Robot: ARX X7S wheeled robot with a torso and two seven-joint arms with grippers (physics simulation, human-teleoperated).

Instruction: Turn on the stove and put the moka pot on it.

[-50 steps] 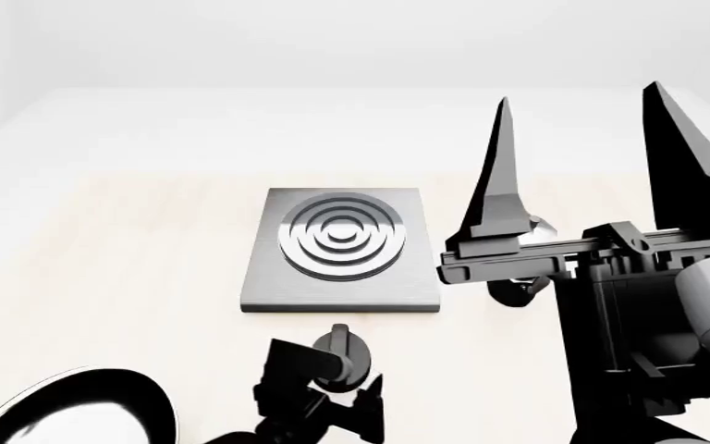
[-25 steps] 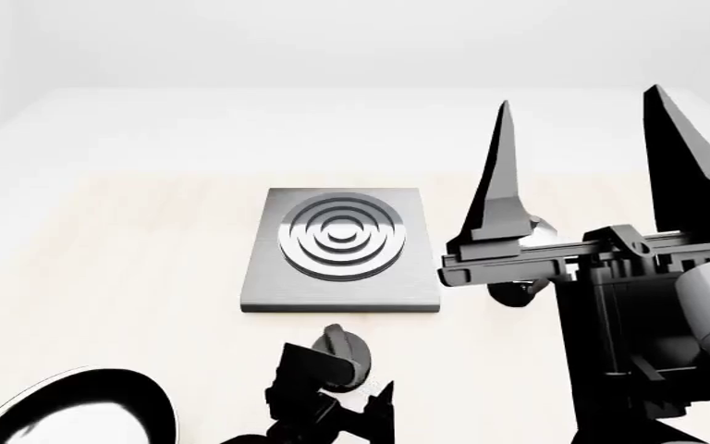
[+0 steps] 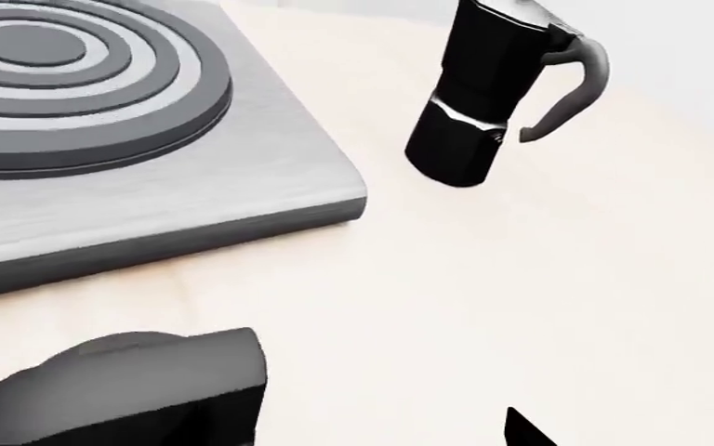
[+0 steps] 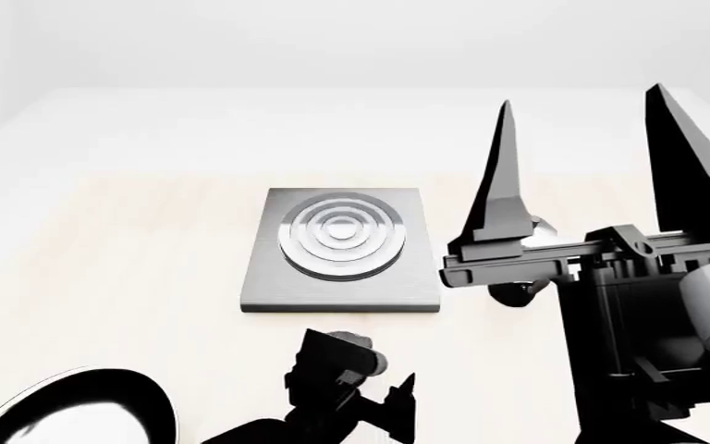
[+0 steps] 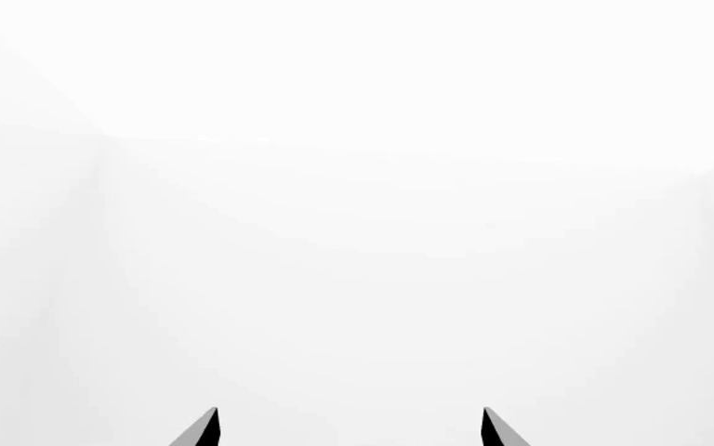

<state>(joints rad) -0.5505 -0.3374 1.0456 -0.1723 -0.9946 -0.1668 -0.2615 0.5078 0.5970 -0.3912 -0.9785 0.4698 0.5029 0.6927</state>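
Both end effectors showed in the head view. On the right, the right end effector [image 4: 595, 157] pointed upward above the counter [image 4: 121, 240], its two long black fingers spread wide with nothing between them; the right wrist view showed only two fingertips [image 5: 205, 429] against blank white. Low and near the front edge, the left end effector [image 4: 355, 388] sat at the small round black knob [image 4: 358, 350], which lay just in front of the stove. Whether its fingers were closed on the knob or merely beside it could not be told; the left wrist view showed the stove, the moka pot and a dark grey blurred shape at the picture's edge.

The stove [image 4: 340, 248], a flat square dark-grey slab with raised concentric rings, lay on the pale counter near the middle. The moka pot [image 3: 482, 93] stood upright on the counter just beside the stove's right edge, not touching it, handle turned away from the slab. In the head view it was mostly hidden behind the right arm. A round black frying pan [image 4: 71, 412] lay at the near left corner.
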